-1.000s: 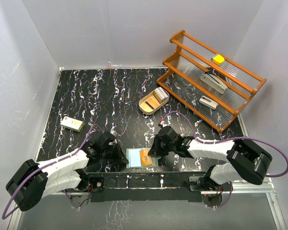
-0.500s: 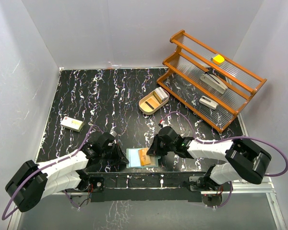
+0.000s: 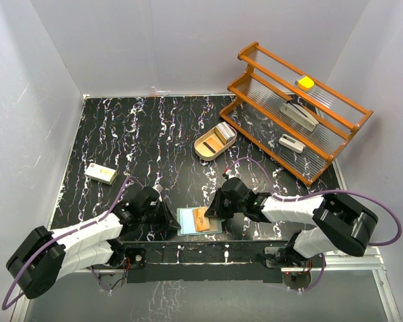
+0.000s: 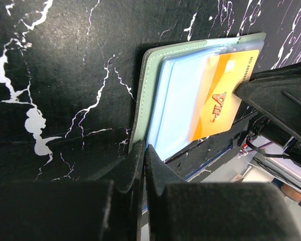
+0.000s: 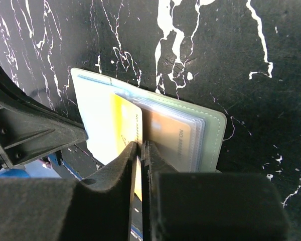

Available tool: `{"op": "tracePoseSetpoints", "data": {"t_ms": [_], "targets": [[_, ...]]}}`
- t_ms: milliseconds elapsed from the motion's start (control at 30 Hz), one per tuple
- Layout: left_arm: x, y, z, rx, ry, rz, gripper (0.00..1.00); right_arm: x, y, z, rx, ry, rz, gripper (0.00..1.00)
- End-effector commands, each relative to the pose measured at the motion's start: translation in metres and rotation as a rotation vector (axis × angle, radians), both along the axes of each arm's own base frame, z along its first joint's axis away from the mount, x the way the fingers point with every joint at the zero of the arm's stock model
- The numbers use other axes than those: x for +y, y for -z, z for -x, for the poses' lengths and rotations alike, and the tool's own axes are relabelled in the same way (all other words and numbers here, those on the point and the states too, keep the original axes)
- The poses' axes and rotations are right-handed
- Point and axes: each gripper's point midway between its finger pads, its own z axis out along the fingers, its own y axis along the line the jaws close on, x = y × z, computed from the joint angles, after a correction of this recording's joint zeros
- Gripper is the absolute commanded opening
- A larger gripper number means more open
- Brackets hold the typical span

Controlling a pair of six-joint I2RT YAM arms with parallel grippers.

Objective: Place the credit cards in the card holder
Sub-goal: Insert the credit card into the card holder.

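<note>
Card holder (image 3: 200, 221) lies open and flat at the near edge of the black marbled table (image 3: 154, 134), between the two grippers, with its teal-green cover down and its pale blue pockets up. The right gripper (image 3: 212, 210) is at the holder's right side, its jaws closed narrow on the edge of an orange card (image 3: 201, 218). That card lies tilted across the pockets; how far it sits inside one cannot be told. The right wrist view shows a second tan card (image 5: 173, 138) behind a clear sleeve. The left gripper (image 3: 169, 220) has its jaws pressed together, tips touching the holder's left edge; whether they pinch the cover cannot be told. Farther back, right of centre, an oval wooden tray (image 3: 200, 153) holds a few pale cards (image 3: 223, 136). A wooden rack (image 3: 295, 111) stands at the far right, and a small box (image 3: 101, 173) lies at the left.
</note>
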Motion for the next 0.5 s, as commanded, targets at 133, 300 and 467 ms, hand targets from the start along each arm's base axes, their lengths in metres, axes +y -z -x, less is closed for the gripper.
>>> {"op": "tracePoseSetpoints", "data": {"t_ms": [133,300,467], "targets": [[0.006,0.009,0.015,0.052,0.014,-0.011,0.0,-0.001,-0.002,-0.006,-0.028,0.023,0.035,0.17],[0.004,0.007,0.015,0.054,0.017,0.007,0.0,-0.003,-0.007,-0.002,-0.028,0.029,0.04,0.26],[0.002,0.004,0.014,0.049,0.017,0.016,0.0,0.001,-0.007,0.002,-0.017,0.01,0.05,0.27]]}}
